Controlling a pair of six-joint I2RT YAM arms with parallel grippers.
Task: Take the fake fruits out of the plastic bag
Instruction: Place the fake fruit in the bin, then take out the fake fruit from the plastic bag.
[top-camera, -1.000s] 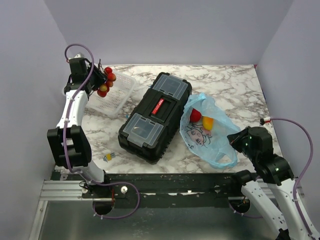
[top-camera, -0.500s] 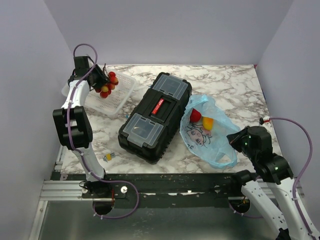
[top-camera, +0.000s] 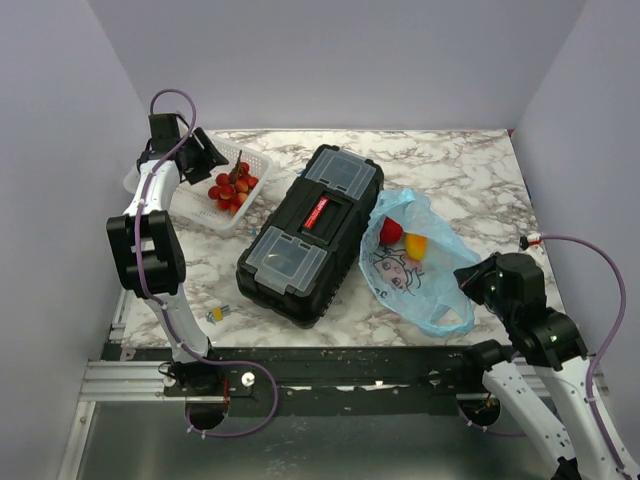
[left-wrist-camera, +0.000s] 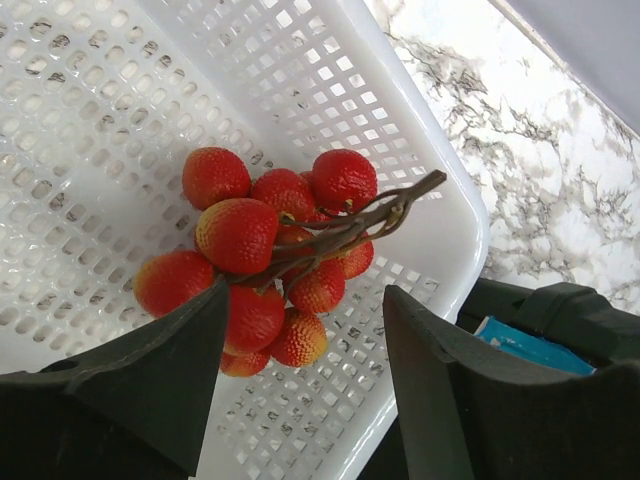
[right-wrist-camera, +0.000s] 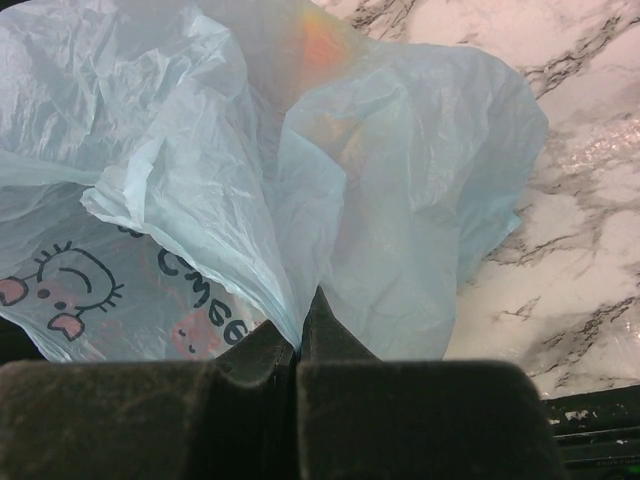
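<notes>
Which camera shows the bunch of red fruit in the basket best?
The left wrist view: the red fruit bunch fills the frame, stem and bumpy skins clear, lying in the white basket. The top view shows it small and far off. The right wrist view misses it, showing the plastic bag.
</notes>
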